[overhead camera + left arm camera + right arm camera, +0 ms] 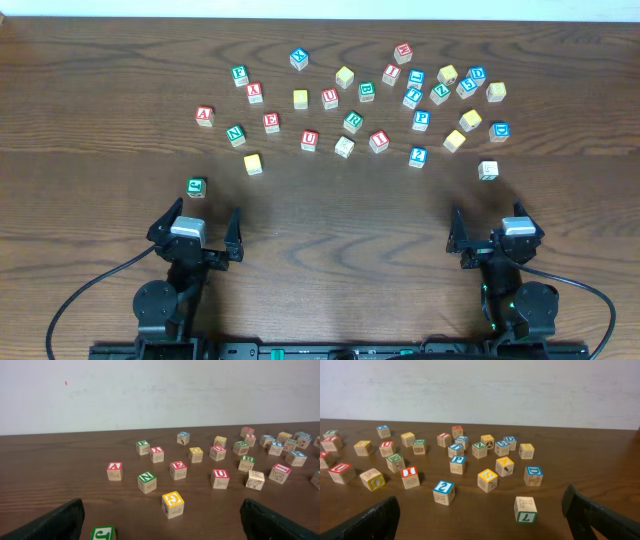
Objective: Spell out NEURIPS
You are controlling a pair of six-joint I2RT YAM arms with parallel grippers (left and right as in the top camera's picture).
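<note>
Green N (235, 134), red E (271, 122) (apart) | left end effector (205, 211) wide | right end effector (487, 212) wide

The wooden cubes bear capital letters and numbers. Seen from overhead, the green N cube (235, 134) has the red A cube (204, 115) at ten o'clock and the red E cube (271, 122) at two. From E, the red U cube (309, 140) lies at four o'clock, then come the green R cube (352, 122), red I cube (378, 141) and blue P cube (421, 120). The left wrist view shows the yellow G cube (172, 504) and green J cube (102, 533). In the right wrist view, the yellow S cube (487, 480) has the blue D cube (533, 475) at three o'clock.
</note>
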